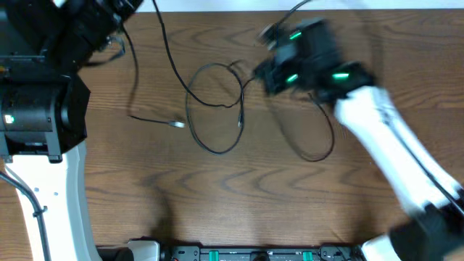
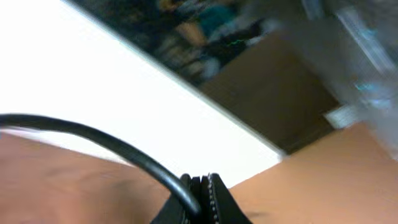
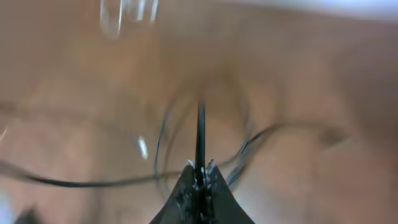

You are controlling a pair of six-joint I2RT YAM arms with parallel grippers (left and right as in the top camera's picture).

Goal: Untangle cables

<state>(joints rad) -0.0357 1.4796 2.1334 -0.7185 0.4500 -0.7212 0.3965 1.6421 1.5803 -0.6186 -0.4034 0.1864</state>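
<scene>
Thin black cables (image 1: 215, 151) lie in overlapping loops on the middle of the wooden table (image 1: 239, 203), and one small plug end (image 1: 177, 125) rests to their left. Another loop (image 1: 313, 158) lies under the right arm. At the right side of the tangle, my right gripper (image 1: 262, 78) is blurred. In the right wrist view this gripper (image 3: 200, 169) is shut on a black cable (image 3: 200, 130) that runs straight out from its tips. My left gripper (image 1: 116, 45) is at the far left corner. Its wrist view shows the gripper (image 2: 200, 186) shut on a black cable (image 2: 112, 142) that curves off to the left.
The left arm's black wrist and white forearm fill the far left side. The white right arm (image 1: 391, 152) crosses the right side of the table. A dark rail (image 1: 246, 254) runs along the front edge. The table's far edge (image 1: 217, 11) lies just behind the cables.
</scene>
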